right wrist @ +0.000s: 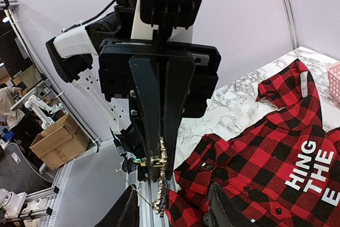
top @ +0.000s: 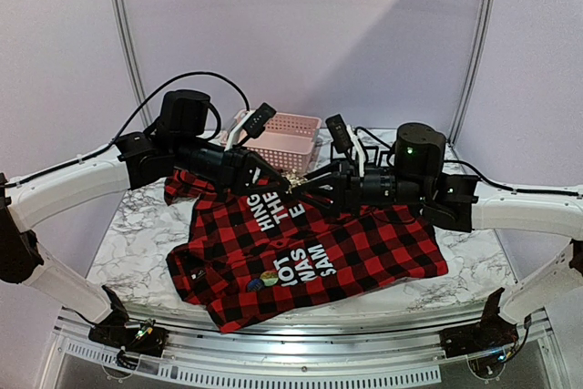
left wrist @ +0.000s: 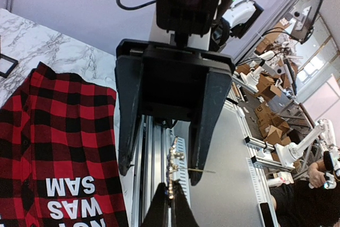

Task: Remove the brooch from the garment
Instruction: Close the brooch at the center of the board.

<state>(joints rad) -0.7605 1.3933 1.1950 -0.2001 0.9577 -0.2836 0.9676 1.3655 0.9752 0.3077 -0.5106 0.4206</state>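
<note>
The brooch [top: 293, 181], a thin gold piece set with sparkling stones, hangs in the air above the garment [top: 310, 243]. My left gripper [top: 278, 179] is shut on its lower end [left wrist: 171, 192], and its bare pin [left wrist: 204, 171] sticks out sideways. My right gripper [top: 307, 187] is open, with one finger [left wrist: 127, 131] on each side of the brooch [left wrist: 175, 166] and a gap to both. The right wrist view shows the brooch [right wrist: 159, 179] between my right gripper's [right wrist: 172, 190] spread tips. The red-and-black plaid garment [right wrist: 265, 147] lies flat on the table with its white lettering facing up [left wrist: 53, 131].
A pink slatted basket [top: 282, 138] stands at the back of the marble table [top: 146, 225], just behind both grippers. A small round multicoloured badge [top: 267, 280] sits on the shirt near its front hem. The table's metal front rail [top: 301, 353] runs below the shirt.
</note>
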